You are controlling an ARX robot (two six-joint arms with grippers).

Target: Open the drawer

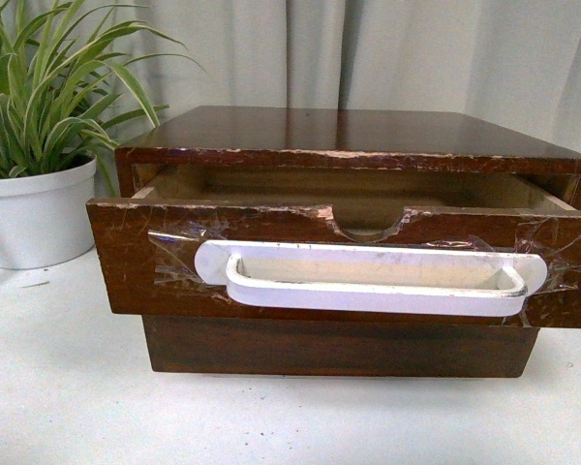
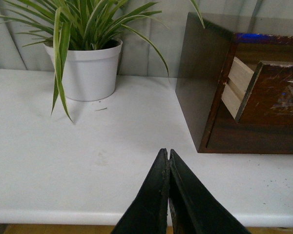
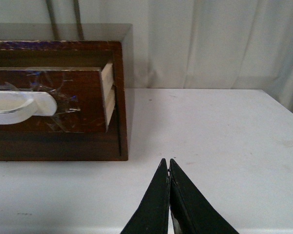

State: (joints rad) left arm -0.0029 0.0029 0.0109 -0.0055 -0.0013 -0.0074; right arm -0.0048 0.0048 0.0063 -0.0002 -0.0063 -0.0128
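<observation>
The dark brown drawer (image 1: 126,262) stands pulled partway out of its wooden cabinet (image 1: 349,131). Its scuffed front carries a long white handle (image 1: 368,276) held by clear tape, with a half-round notch at the top edge. No gripper shows in the front view. My left gripper (image 2: 166,153) is shut and empty over the white table, short of the cabinet's left side; the drawer (image 2: 276,92) shows beyond it. My right gripper (image 3: 166,162) is shut and empty over the table, off the cabinet's right corner; the drawer (image 3: 83,95) and handle end (image 3: 24,107) show there.
A green plant in a white pot (image 1: 34,213) stands on the white table (image 1: 77,387) left of the cabinet, also in the left wrist view (image 2: 90,73). A plain lower drawer front (image 1: 339,349) sits under the open one. Pale curtains hang behind.
</observation>
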